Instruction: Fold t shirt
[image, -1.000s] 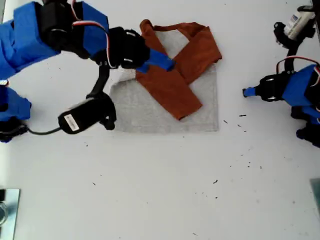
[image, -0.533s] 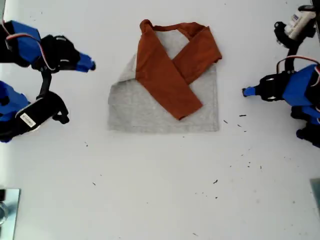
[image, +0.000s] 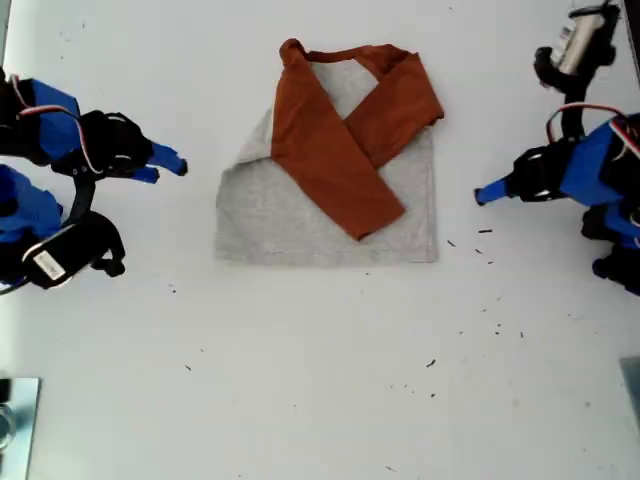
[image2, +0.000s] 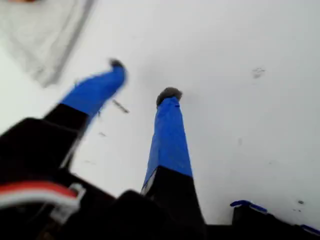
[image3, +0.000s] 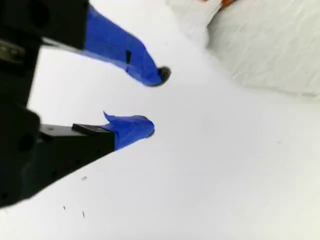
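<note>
The t shirt is seen lying flat on the white table, in the upper middle of the exterior view. Its grey body is spread out, and both rust-orange sleeves are folded across it so that they cross over the chest. The orange collar is turned toward the top of that view. A small grey corner is turned in at the shirt's edge on the exterior view's left.

The first tool is found at the exterior view's right, pointed toward the shirt but well apart from it. In its wrist view the tool is shown with its jaws parted and nothing between them, over bare table. A blurred edge of the shirt is seen beyond, and a few dark specks are scattered nearby.

The second tool is placed at the exterior view's left, also clear of the shirt. Its jaws are likewise parted and empty, with the grey cloth near but untouched.
</note>
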